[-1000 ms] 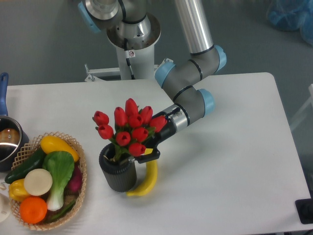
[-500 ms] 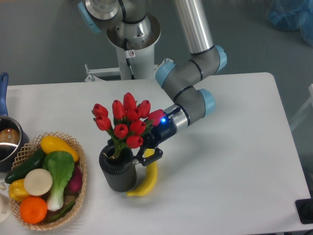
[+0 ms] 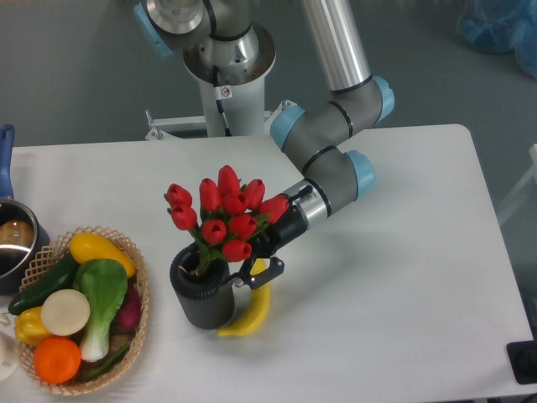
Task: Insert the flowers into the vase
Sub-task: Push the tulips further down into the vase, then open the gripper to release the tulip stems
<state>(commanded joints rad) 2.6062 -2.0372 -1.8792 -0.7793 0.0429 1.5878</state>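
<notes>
Nearest the front edge of the white table (image 3: 403, 319), at the left, sits a wicker basket (image 3: 141, 315) heaped with toy produce: an orange, a yellow pepper, a white disc, a leafy green vegetable, a cucumber and a yellow squash. Just to its right stands the vase (image 3: 203, 300), a short dark ribbed cylinder, upright, with a banana (image 3: 254, 309) lying against its right side. The flowers (image 3: 222, 214), a bunch of red tulip buds, rise out of the vase mouth, their green stems running down inside the rim, so the bunch is now in the vase and spreads wider than it above. Compared with half a second ago, the bunch has shifted slightly to the right and sits a touch more upright, and the blue light that glowed on the wrist then is no longer lit. The pincer (image 3: 256, 269) is just beside the stems at the vase's right rim, its black fingers appearing spread with a gap between them, as they already were half a second back; a second ago they looked closer about the stems. That suggests the bunch is resting on its own while the pincer opens beside it, and the task is still under way. Behind, the grey arm with blue joints reaches back to its base at the table's far edge. A saucepan (image 3: 13, 243) shows at the far left.
</notes>
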